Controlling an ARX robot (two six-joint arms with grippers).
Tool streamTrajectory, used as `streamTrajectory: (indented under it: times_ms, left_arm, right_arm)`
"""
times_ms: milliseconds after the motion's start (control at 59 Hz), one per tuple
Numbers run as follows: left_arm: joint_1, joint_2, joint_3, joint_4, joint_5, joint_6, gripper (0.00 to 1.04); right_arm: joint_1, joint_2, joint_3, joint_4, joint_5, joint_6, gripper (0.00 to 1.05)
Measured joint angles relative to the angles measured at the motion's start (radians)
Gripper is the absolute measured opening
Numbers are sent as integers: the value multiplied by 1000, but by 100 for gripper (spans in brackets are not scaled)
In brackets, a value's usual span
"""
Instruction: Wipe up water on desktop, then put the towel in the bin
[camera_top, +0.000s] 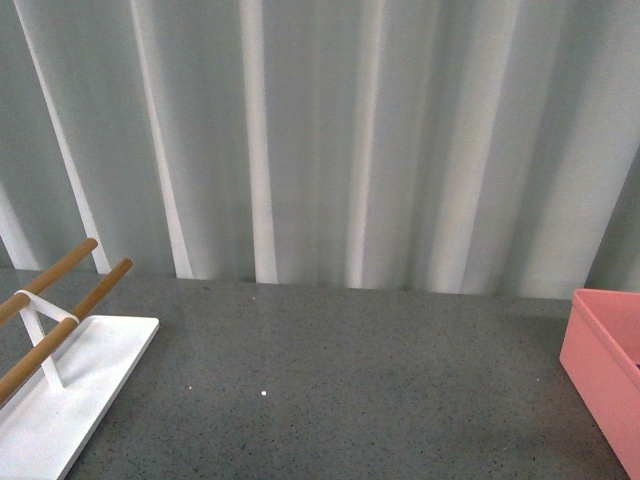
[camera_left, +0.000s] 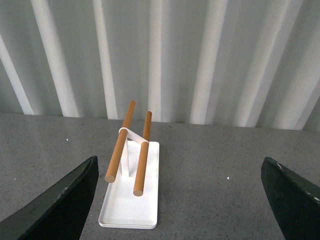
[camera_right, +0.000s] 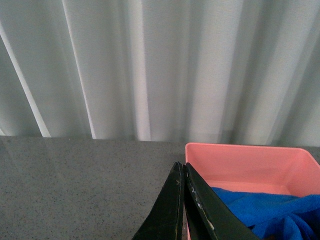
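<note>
The blue towel (camera_right: 265, 212) lies crumpled inside the salmon-pink bin (camera_right: 240, 155). My right gripper (camera_right: 182, 172) is shut and empty, its fingers pressed together, just in front of the bin's near wall. In the front view only the bin's corner (camera_top: 600, 360) shows at the right edge, and neither arm is in view. My left gripper (camera_left: 180, 200) is open and empty, its fingers (camera_left: 65, 205) spread wide above the dark grey speckled desktop (camera_left: 220, 160). No water shows on the desktop (camera_top: 340, 390).
A white rack (camera_top: 70, 395) with two wooden rods (camera_top: 60, 300) stands at the left of the desk, and shows in the left wrist view (camera_left: 131, 195). A pale pleated curtain (camera_top: 330, 140) hangs behind the desk.
</note>
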Motion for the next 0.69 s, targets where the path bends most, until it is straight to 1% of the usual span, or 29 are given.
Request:
streamTrajectory:
  times_ms: [85,136,169,695]
  left_arm:
    - [0,0,0,0,0,0,98]
    - [0,0,0,0,0,0,98]
    - [0,0,0,0,0,0,98]
    - [0,0,0,0,0,0,98]
  right_arm:
    - [0,-51,-25,-28,0,0,3]
    - [0,-55,-50,13,0,0,3]
    - [0,-65,-63,6,0,0,3]
    - [1,-451,-82,-336,4,0,3]
